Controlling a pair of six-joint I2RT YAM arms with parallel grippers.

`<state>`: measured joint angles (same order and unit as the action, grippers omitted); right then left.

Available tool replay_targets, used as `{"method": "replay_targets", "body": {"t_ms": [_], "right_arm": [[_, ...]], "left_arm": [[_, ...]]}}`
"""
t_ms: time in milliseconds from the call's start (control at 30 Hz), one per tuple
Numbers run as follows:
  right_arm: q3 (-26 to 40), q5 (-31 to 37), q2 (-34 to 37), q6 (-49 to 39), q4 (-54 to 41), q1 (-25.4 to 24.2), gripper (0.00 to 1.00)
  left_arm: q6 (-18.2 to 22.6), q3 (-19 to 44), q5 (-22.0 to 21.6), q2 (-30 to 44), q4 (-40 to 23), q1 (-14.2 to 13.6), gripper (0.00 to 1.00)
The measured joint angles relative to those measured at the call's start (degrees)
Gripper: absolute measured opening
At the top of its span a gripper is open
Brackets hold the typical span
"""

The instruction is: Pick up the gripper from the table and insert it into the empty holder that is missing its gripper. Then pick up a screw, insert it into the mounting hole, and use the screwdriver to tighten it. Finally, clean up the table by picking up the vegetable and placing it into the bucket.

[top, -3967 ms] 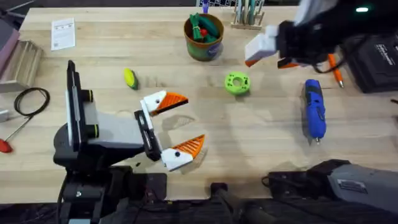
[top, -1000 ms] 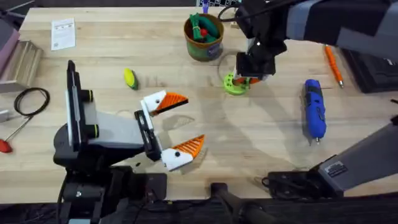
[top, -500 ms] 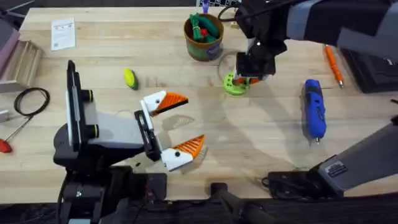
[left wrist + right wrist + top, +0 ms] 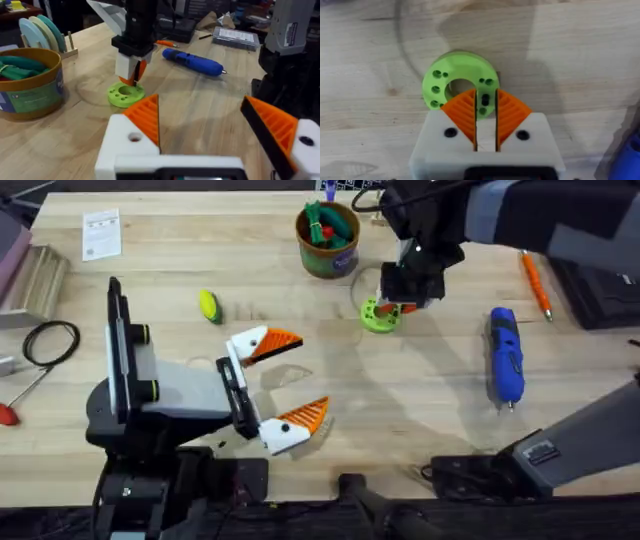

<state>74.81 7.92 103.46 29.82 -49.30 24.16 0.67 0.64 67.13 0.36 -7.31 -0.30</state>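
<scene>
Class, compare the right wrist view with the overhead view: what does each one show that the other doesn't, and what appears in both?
Right wrist view only: the holes in the green disc, and a small empty gap between the right gripper pads, nearly closed.

Overhead view only: the left gripper open, the yellow vegetable, the bucket, an orange-handled tool and a black cable loop.

Both: the disc, the right gripper over it, the blue screwdriver and the wooden table.

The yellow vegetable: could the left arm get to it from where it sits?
Probably yes. The vegetable lies alone on bare table just beyond the open left gripper, nothing between them.
</scene>
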Motion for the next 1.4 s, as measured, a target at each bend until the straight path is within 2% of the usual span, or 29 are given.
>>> {"method": "replay_targets", "body": {"t_ms": [900, 1100, 1400], "right_arm": [[-1.14, 0.0, 0.0, 0.04, 0.59, 0.0, 0.137], [-1.16, 0.0, 0.0, 0.28, 1.16, 0.0, 0.016], [-1.29, 0.02, 0.0, 0.22, 1.55, 0.2, 0.007]], "left_arm": [[0.0, 0.0, 0.0, 0.0, 0.0, 0.0, 0.985], [0.0, 0.0, 0.0, 0.0, 0.0, 0.0, 0.985], [0.0, 0.0, 0.0, 0.0, 0.0, 0.0, 0.985]]}}
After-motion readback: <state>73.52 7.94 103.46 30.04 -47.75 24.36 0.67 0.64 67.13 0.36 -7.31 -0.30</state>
